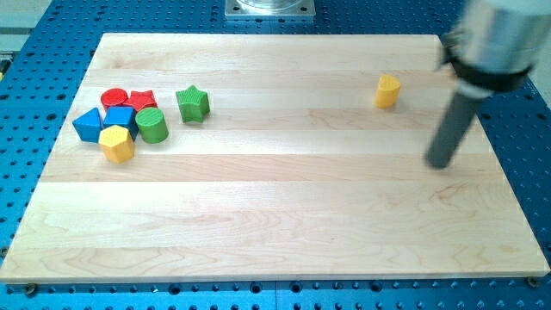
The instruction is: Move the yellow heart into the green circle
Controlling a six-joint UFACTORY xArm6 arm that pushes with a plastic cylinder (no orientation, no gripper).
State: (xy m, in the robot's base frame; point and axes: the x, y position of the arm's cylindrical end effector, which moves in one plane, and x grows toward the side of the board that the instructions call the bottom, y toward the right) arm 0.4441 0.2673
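Dark, near-upright, our rod leans slightly; its tip (440, 163), a tool holding nothing, sweeps low over the counter (284, 215) right and below the yellow heart (388, 90), apart. Green circle (152, 126) lies far left.

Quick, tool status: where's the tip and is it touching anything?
My tip: no tool to open or close, touching no block, over bare board below and to the view's right of the yellow heart, well apart from it.

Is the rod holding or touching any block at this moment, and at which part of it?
Nothing is held. My tip is apart from the yellow heart, toward the view's bottom right, touching no block.
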